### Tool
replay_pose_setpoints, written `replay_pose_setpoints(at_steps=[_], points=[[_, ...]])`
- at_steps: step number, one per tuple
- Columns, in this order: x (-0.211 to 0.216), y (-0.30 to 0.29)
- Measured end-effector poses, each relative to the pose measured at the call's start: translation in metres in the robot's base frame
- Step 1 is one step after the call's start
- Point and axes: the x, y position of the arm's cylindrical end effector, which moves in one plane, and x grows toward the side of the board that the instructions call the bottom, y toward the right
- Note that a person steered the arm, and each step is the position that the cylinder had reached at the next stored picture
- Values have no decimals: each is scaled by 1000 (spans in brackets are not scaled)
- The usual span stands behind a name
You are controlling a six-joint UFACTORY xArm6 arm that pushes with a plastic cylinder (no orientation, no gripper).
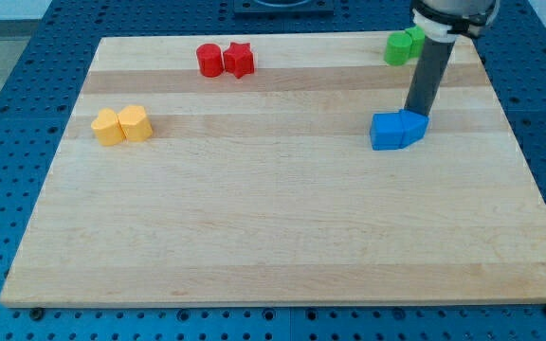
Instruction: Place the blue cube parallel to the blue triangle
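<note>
The blue cube [385, 132] sits on the right part of the wooden board [273, 218]. The blue triangle [411, 127] lies right against the cube's right side, the two touching side by side. My tip [417, 113] stands at the triangle's upper edge, touching it or nearly so. The dark rod rises from there toward the view's top right.
Green blocks [404, 45] sit near the board's top right corner, partly behind the rod. A red cylinder [209, 60] and red star [239, 59] sit at the top centre-left. Two yellow blocks [121, 125] sit at the left.
</note>
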Motion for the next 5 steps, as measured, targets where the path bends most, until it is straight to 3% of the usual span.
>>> replay_pose_setpoints(at_steps=[2,5], points=[[21,-19],[22,-111]])
